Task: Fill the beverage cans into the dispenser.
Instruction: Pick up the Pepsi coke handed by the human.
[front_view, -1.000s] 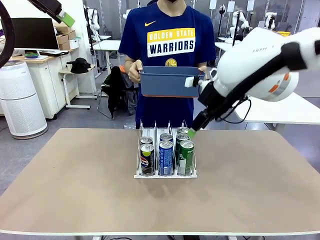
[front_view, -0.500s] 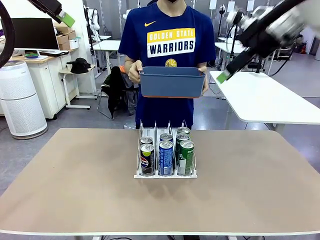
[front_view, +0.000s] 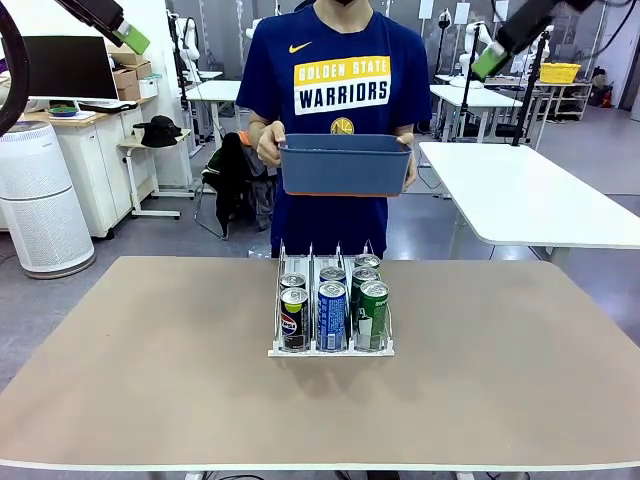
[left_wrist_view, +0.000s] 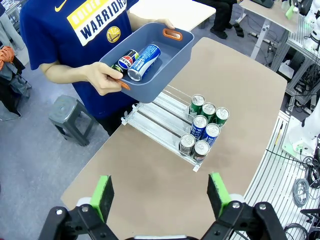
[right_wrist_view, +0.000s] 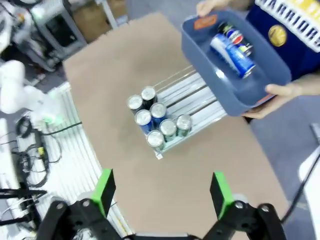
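Observation:
The clear dispenser (front_view: 276, 349) stands mid-table, and all three lanes hold upright beverage cans (front_view: 332, 315): black on the left, blue in the middle, green on the right. From above, the dispenser (left_wrist_view: 150, 121) (right_wrist_view: 195, 97) has several cans at its front end, with bare lanes behind them. More cans (left_wrist_view: 142, 55) (right_wrist_view: 232, 45) lie in a blue-grey tub (front_view: 344, 163) held by the person at the far side. My left gripper (left_wrist_view: 160, 197) (front_view: 128, 36) hangs open high at the upper left. My right gripper (right_wrist_view: 162, 192) (front_view: 490, 60) is open high at the upper right. Both are empty.
The person's hands (front_view: 268, 143) grip the tub by its ends, above the table's far edge. The tan tabletop (front_view: 150, 380) is bare on both sides of the dispenser. A white table (front_view: 530, 200) stands behind on the right and a white cylinder unit (front_view: 40, 200) on the left.
My right arm has lifted away from the dispenser's right rear, up and to the right, with its gripper staying open. The left arm, the person and the cans have not moved.

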